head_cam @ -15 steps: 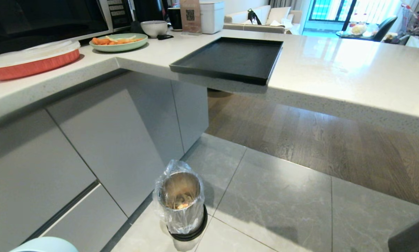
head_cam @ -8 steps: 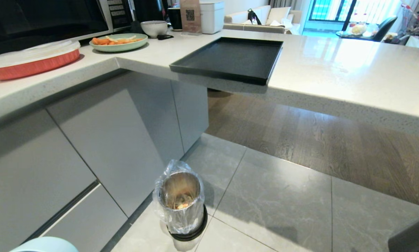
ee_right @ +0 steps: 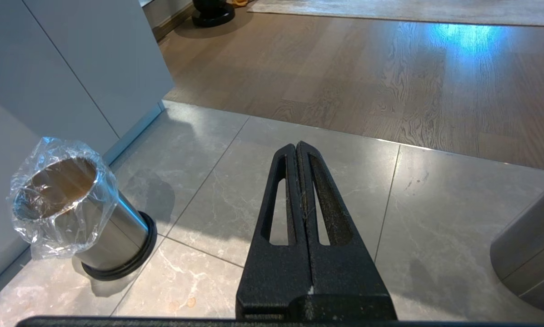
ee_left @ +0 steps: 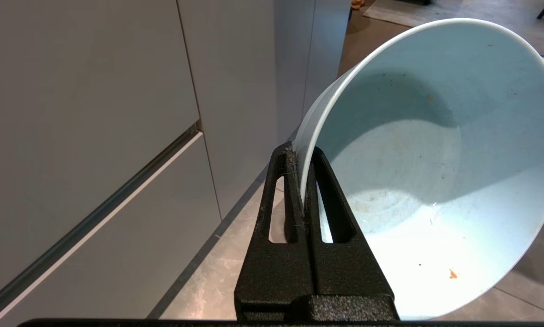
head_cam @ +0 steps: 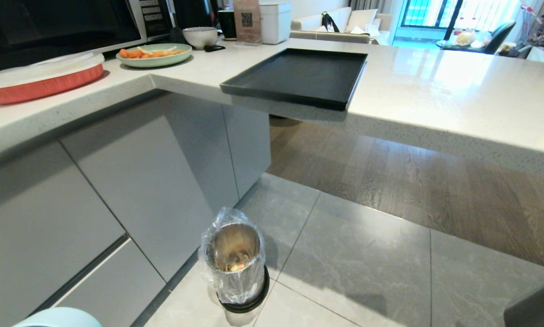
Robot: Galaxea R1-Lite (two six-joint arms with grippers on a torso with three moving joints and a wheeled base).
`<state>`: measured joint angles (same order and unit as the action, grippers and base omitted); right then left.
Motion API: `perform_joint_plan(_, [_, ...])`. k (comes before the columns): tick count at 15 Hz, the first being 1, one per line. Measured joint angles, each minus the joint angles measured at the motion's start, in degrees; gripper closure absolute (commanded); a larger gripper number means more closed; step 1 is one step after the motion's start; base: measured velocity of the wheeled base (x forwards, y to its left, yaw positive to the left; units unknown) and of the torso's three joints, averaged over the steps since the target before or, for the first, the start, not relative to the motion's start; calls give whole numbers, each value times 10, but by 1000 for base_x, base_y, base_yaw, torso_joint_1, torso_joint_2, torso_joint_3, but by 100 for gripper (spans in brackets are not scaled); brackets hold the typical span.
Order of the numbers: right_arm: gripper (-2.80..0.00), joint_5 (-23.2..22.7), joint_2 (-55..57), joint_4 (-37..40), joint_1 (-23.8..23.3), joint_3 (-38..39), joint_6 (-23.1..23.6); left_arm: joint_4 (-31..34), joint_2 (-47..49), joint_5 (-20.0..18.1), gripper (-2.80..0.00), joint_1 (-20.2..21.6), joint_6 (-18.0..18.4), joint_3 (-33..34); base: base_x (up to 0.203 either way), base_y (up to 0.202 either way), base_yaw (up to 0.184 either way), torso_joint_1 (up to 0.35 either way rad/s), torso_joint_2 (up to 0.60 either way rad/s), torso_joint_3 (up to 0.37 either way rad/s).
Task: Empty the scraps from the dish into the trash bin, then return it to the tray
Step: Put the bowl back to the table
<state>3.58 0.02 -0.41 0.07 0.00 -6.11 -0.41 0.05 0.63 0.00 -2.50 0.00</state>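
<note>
My left gripper is shut on the rim of the dish, a pale blue-white bowl held low beside the grey cabinet fronts. The dish's inside holds only a tiny orange speck and faint smears. In the head view only the dish's rim shows at the bottom left. The trash bin, shiny steel with a clear bag liner, stands on the floor tiles with scraps inside; the same trash bin appears in the right wrist view. The black tray lies bare on the counter's edge. My right gripper hangs shut and bare over the tiles.
On the counter sit a green plate of orange sticks, a greyish bowl and a lidded red baking dish by the microwave. A darker cylinder stands on the floor to the right. Grey cabinets line the left.
</note>
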Motion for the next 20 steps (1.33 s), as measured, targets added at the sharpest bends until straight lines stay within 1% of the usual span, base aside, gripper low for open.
perform_joint_plan(7, [0, 0, 0, 0, 0, 0, 0, 0, 0, 0, 0, 0, 0, 0, 0, 0, 0, 0, 0, 0])
perform_joint_plan(8, [0, -1, 0, 0, 0, 0, 0, 0, 0, 0, 0, 0, 0, 0, 5, 10, -88, 2, 7, 2])
perform_joint_plan(20, [0, 0, 0, 0, 0, 0, 0, 0, 0, -1, 0, 0, 0, 0, 2, 8, -170, 2, 1, 3])
